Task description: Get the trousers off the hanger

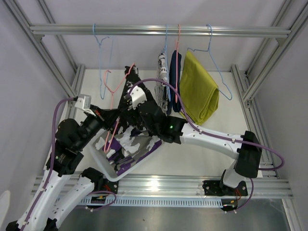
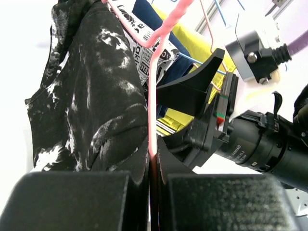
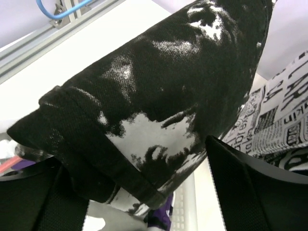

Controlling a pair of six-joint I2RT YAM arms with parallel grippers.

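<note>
The black-and-white splotched trousers (image 1: 129, 98) hang on a pink hanger (image 1: 114, 96) held off the rail. My left gripper (image 2: 153, 161) is shut on the hanger's pink wire (image 2: 153, 96), with the trousers (image 2: 91, 96) to its right. My right gripper (image 3: 149, 187) is open, its fingers (image 3: 250, 187) on either side of the trousers' folded edge (image 3: 154, 91). The camouflage trousers (image 1: 130, 147) lie in a white basket (image 1: 102, 163). The white printed (image 1: 162, 67), navy (image 1: 175, 82) and mustard (image 1: 199, 91) trousers hang on the rail.
A metal rail (image 1: 159, 31) crosses the back. An empty blue hanger (image 1: 101, 62) hangs at its left, and another blue hanger (image 1: 216, 72) carries the mustard pair. Frame posts stand at both sides. The right gripper's body (image 2: 207, 115) is close beside the left gripper.
</note>
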